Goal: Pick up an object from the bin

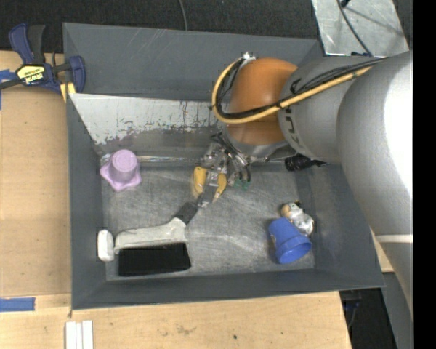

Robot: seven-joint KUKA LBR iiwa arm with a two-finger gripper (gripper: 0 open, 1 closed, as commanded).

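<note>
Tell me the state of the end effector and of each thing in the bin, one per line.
end effector: low over the middle of the bin, at the brush handle
brush handle: right at the end effector; whether gripped cannot be told
lilac cup: standing, back left, alone
brush: lying flat, front left
blue cup: tipped on its side, front right, against a small white thing

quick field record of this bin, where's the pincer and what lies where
pincer: pincer over the middle of the grey metal bin
nearest: brush handle, between its yellow fingers; held or not, unclear
left: lilac plastic cup-shaped toy
front left: white-handled brush with black bristles
front right: blue plastic cup, small pale figure touching it
</note>
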